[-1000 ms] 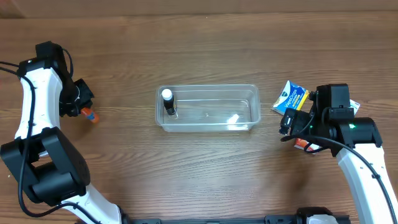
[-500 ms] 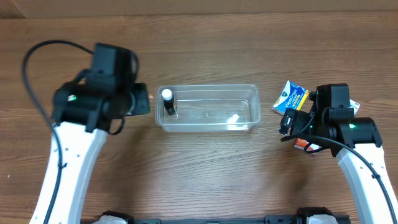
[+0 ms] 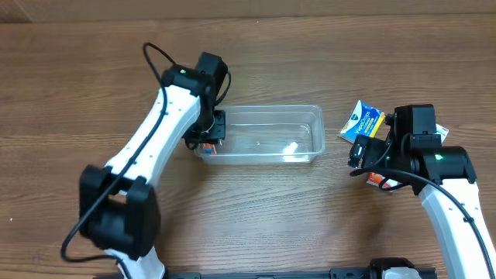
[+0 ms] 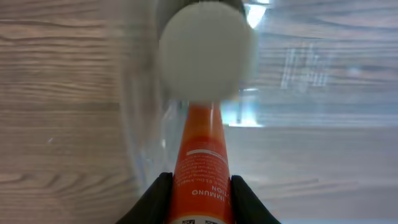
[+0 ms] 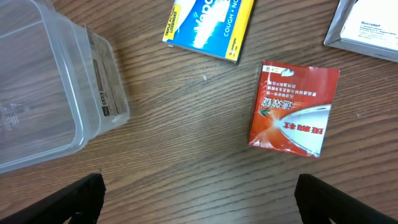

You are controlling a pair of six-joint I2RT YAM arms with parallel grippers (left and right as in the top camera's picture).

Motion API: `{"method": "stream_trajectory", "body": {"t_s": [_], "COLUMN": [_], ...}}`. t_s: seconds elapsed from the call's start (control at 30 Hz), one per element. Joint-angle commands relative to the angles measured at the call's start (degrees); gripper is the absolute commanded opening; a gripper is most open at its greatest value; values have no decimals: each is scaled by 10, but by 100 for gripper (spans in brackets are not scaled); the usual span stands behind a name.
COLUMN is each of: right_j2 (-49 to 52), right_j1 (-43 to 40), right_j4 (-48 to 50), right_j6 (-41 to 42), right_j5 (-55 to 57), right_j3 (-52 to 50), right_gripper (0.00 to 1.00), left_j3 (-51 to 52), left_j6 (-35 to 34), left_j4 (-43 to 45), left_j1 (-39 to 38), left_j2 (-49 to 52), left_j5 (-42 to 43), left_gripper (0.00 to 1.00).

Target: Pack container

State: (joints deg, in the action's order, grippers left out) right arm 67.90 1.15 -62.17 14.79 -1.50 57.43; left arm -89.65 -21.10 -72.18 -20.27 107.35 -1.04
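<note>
The clear plastic container (image 3: 267, 111) lies mid-table; it also shows in the left wrist view (image 4: 323, 68) and right wrist view (image 5: 56, 93). My left gripper (image 3: 209, 139) is shut on an orange tube (image 4: 200, 168) and holds it over the container's left end. A white-capped bottle (image 4: 208, 50) stands there, right in front of the tube; in the overhead view my arm hides it. My right gripper (image 3: 364, 155) is open and empty above bare table, right of the container. A red packet (image 5: 292, 112) lies ahead of it.
A blue and yellow cough-drop packet (image 3: 362, 121) lies right of the container, also in the right wrist view (image 5: 208, 25). A white box (image 5: 367, 28) lies at the far right. The red packet (image 3: 377, 180) peeks out under my right arm.
My left arm has swung right from the table's left side to the container's left end, carrying the orange tube. The right arm has not moved.
</note>
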Motion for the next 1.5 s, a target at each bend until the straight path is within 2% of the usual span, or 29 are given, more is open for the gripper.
{"method": "stream_trajectory", "body": {"t_s": [0.0,0.07,0.13,0.17,0.2,0.27,0.37,0.53,0.57,0.73,0.87,0.9,0.93,1.03,1.13,1.2,1.3,1.47], "right_j2": [-3,-3,-3,-3,-3,-3,-3,-3,-3,-3,-3,-2,6,81,232,305,394,463], "right_j1": [-2,-2,-2,-2,-2,-2,-2,-2,-2,-2,-2,-2,-2,-3,-27,-38,-44,-44], "right_j4": [3,3,3,3,3,3,3,3,3,-7,-10,-10,-14,-24,-41,-34,-24,-12], "right_j6": [1,1,1,1,1,1,1,1,1,0,31,43,49,57,78,80,80,80], "right_j5": [-2,-2,-2,-2,-2,-2,-2,-2,-2,-21,-3,5,10,34,31,31,31,31], "right_j3": [17,17,17,17,17,17,17,17,17,17,23,35,59,184,297,307,307,307], "right_gripper": [100,100,100,100,100,100,100,100,100,100,100,100,100,100,100,100,100,100], "left_j3": [-5,-5,-5,-5,-5,-5,-16,-73,-96,-159,-176,-176,-176,-176,-176,-174,-173,-173], "left_j6": [-12,-12,-12,-12,-11,-8,-2,3,3,3,3,3,3,1,8,19,21,24], "left_j4": [12,13,13,10,10,9,9,-7,-20,-32,-32,-32,-30,-28,-42,-57,-61,-61], "left_j1": [-4,-4,-4,-4,-4,-4,-4,-3,-3,-3,-2,0,6,53,145,178,184,184], "left_j2": [35,39,39,39,39,39,38,32,28,-2,-84,-110,-137,-209,-239,-234,-224,-222], "left_j5": [9,9,10,9,9,9,8,-1,-21,-62,-106,-106,-106,-86,-31,-21,-21,-21], "left_gripper": [10,14,25,35,39,40,47,55,66,67,69,91,100,100,100,100,100,100]}}
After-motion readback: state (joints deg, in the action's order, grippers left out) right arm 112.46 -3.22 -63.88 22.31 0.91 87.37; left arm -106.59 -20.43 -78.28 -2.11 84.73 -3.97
